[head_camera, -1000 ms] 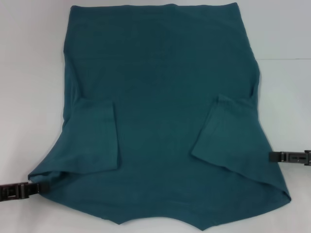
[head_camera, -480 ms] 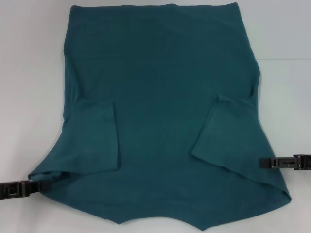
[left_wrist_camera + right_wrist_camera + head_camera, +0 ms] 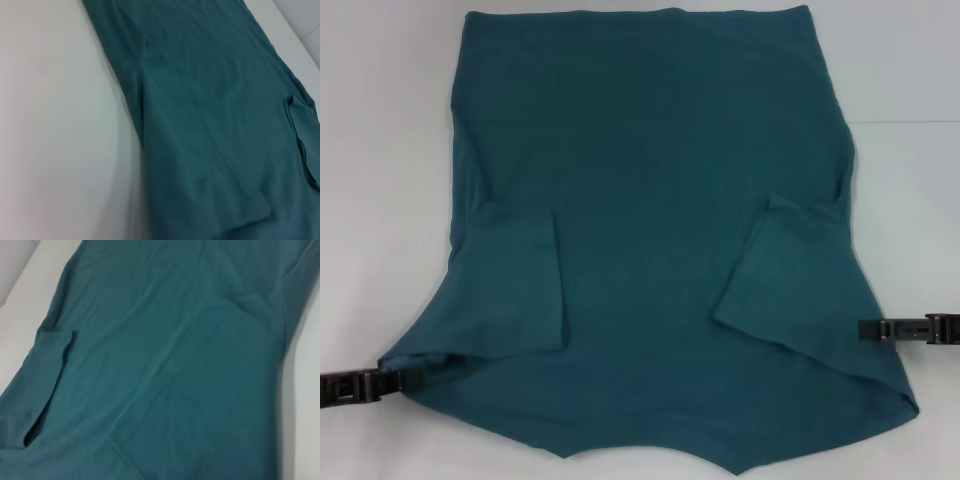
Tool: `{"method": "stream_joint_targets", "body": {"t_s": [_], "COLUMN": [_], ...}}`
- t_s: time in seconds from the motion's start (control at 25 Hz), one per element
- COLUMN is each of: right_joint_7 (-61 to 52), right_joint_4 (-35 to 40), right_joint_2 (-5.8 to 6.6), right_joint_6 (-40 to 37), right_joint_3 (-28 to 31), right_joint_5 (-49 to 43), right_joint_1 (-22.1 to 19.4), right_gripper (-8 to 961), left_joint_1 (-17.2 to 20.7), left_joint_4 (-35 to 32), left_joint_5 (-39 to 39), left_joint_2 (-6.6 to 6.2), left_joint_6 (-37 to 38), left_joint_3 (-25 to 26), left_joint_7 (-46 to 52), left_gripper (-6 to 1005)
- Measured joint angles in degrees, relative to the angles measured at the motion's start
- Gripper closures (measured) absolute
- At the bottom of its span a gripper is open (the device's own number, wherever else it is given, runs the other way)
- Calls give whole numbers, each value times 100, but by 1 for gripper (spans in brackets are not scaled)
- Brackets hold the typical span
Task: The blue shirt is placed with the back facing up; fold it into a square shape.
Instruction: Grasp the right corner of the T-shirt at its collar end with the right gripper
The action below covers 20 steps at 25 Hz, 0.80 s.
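The blue shirt (image 3: 650, 200) lies flat on the white table, plain side up, filling most of the head view. Both short sleeves are folded inward onto the body: one sleeve (image 3: 515, 290) on the left, the other (image 3: 780, 270) on the right. My left gripper (image 3: 400, 379) sits low at the shirt's near left corner, its tip touching the fabric edge. My right gripper (image 3: 863, 329) reaches in from the right and meets the shirt's near right edge. The left wrist view shows only the shirt (image 3: 215, 125) and the table, and so does the right wrist view, shirt (image 3: 175, 365).
White table (image 3: 380, 150) surrounds the shirt on the left and right. A faint seam in the table (image 3: 910, 122) runs along the far right. The shirt's neckline edge lies near the bottom edge of the head view.
The right gripper has lowered slightly at the shirt's right edge. The left gripper and the shirt have hardly changed.
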<state>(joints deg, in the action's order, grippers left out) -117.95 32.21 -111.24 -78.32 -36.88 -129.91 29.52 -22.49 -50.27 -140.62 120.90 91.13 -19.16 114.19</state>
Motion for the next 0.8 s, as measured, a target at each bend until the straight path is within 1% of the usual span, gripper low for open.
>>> {"method": "stream_joint_targets", "body": {"t_s": [0.44, 0.64, 0.8], "right_joint_7": [26, 104, 169], "right_joint_4": [-19, 22, 31], "right_joint_2": [-77, -139, -145], "right_joint_6": [-66, -451, -735], "right_joint_3": [-30, -46, -11], "right_joint_5": [-34, -22, 17], "right_joint_1": [86, 151, 199], "right_gripper": [28, 28, 28], "left_joint_1": [-11, -10, -17], "left_joint_4": [0, 6, 11], "left_joint_5": [0, 0, 0], "left_joint_2": [-5, -5, -3], "left_joint_6": [-26, -75, -87], "left_joint_3": [0, -6, -14], "left_joint_7": [3, 11, 4], "left_gripper": [962, 959, 957]}}
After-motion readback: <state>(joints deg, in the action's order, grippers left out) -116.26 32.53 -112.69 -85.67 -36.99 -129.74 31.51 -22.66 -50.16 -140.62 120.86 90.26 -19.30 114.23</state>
